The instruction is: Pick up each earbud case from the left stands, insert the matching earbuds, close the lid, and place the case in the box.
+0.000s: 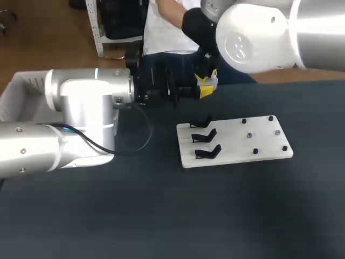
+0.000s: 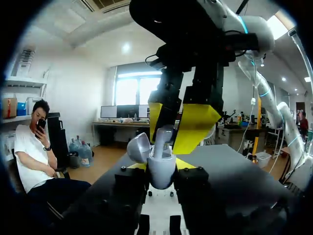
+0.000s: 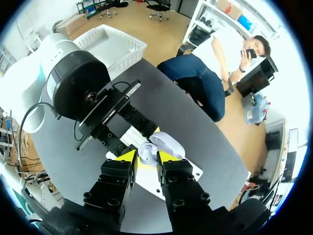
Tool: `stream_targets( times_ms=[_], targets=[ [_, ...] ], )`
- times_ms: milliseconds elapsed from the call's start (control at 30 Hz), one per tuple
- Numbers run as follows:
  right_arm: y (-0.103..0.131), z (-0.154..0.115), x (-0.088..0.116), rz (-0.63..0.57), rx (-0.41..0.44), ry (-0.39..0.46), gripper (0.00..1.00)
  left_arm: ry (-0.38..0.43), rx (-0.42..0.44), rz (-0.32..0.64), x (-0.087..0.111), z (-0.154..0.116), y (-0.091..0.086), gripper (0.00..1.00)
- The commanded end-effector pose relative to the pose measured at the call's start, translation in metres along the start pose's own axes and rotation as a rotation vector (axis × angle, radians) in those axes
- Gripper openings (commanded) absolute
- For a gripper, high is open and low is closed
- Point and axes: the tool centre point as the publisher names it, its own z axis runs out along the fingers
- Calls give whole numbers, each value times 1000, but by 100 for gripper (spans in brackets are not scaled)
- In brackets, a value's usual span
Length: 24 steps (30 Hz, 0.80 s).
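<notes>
Dark tabletop [image 1: 161, 216], and up over its far edge the earbud case [image 2: 161, 174] sits clamped in the left gripper [image 2: 161, 165], lid [image 2: 139, 147] flipped open. One earbud [image 2: 164, 139] pokes up out of it, pinched between the right gripper's [image 3: 147, 157] yellow tips. Just in front, a white board [image 1: 237, 143] carries three black stands [image 1: 205, 136]. The white box [image 1: 16, 91] sits way off left.

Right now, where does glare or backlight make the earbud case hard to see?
Head view: glare whitens the right arm. Left wrist view: backlight darkens the right tool except its yellow tips; the earbud case and earbud are well lit. Right wrist view: no glare on the earbud case.
</notes>
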Motion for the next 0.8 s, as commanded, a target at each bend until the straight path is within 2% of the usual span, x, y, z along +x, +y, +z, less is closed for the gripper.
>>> stream_targets(
  times_ms=[33,700,800],
  targets=[
    [-1,2,-2,-1,1,0,28,-4,-6,3,0,0,-2,0],
    [0,-1,-3,6,11,1,32,-4,-6,3,0,0,-2,0],
    [0,-4,-4,5,15,-3,36,-4,-6,3,0,0,-2,0]
  ],
)
